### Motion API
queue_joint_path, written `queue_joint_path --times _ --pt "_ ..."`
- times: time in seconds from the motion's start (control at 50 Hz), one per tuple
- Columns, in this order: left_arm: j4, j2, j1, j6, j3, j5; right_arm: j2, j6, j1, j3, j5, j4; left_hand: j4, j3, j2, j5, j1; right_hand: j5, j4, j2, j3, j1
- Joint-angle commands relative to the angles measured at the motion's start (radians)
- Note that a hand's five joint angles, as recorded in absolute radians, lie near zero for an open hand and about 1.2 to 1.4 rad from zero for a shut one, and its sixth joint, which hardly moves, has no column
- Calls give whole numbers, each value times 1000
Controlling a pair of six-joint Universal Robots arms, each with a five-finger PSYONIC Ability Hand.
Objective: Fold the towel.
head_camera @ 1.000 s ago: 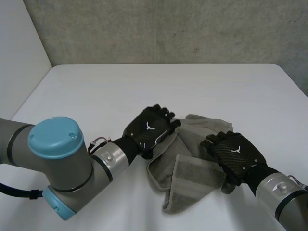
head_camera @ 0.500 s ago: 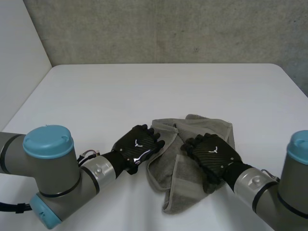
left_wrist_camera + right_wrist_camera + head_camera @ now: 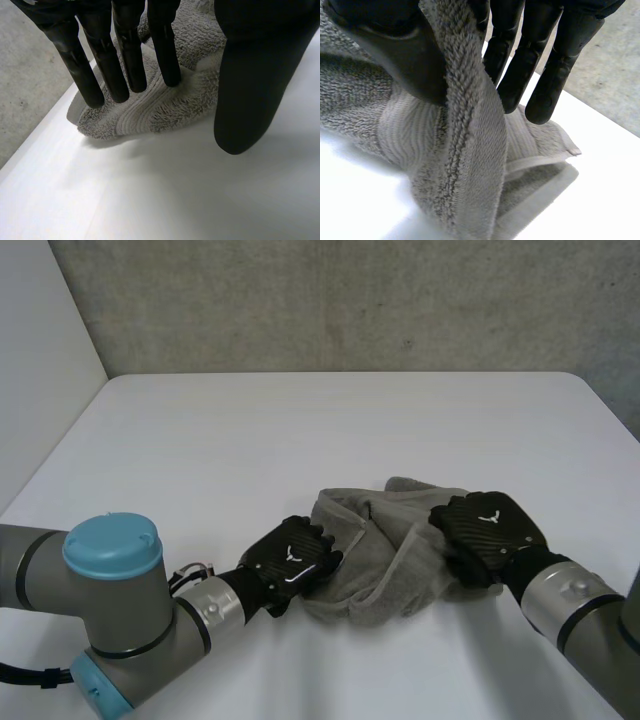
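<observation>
A grey towel [image 3: 380, 545] lies crumpled on the white table [image 3: 300, 430] near its front edge. My left hand [image 3: 290, 558] rests at the towel's left edge. In the left wrist view its straight fingers [image 3: 125, 55] press down on the towel [image 3: 165, 95], while the thumb hangs apart over bare table. My right hand [image 3: 488, 532] is on the towel's right side. In the right wrist view a raised fold of the towel [image 3: 465, 150] runs between the thumb [image 3: 405, 55] and the curled fingers, pinched there.
Bare white tabletop [image 3: 300, 430] stretches behind and to both sides of the towel. A grey wall stands behind the table's far edge. Both forearms lie low along the front of the table.
The right hand has closed on the towel's near flap and dragged it up and to the right, bunching the cloth. The left hand came down lower at the towel's left edge.
</observation>
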Motion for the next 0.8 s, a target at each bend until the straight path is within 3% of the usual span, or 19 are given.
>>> queue_joint_path --times 0.02,0.28,0.32,0.36,0.5,0.8 --pt "44 -1 -5 -4 -1 1 -17 -4 -16 23 -1 0 239 239 238 240 237 -169 -166 -165 -166 -163" --pt "49 -3 -16 -11 -9 1 -17 -1 -8 25 -4 0 350 350 350 352 349 -806 -803 -802 -803 -800" --pt "51 -3 -16 -9 -13 2 -15 -3 0 26 -1 0 327 327 327 329 326 -841 -838 -837 -838 -835" --pt "51 -3 -15 -3 -18 10 -15 -3 1 34 0 2 140 140 140 142 139 -868 -865 -864 -865 -862" --pt "51 20 -12 0 -52 13 -35 -20 4 83 -12 3 16 16 15 18 15 -880 -877 -876 -877 -874" --pt "77 29 -12 0 -78 13 -106 -179 47 199 -87 -2 -8 -8 -9 -6 -9 -886 -883 -881 -883 -880"
